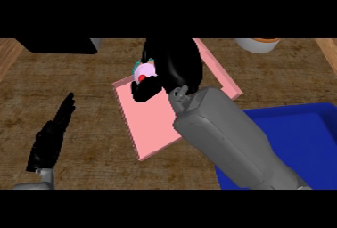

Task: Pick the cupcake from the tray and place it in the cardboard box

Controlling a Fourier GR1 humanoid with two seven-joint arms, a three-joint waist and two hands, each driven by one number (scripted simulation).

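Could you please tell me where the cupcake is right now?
In the head view, the cupcake is upper centre-left, at the far end of the pink cardboard box, with the right hand curled round it.

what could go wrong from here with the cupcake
1. The right hand curls round the cupcake at the far end of the cardboard box and hides most of it, so it might slip out during the carry.
2. The blue tray lies partly under the right forearm, so pulling the arm back might bump its wall.
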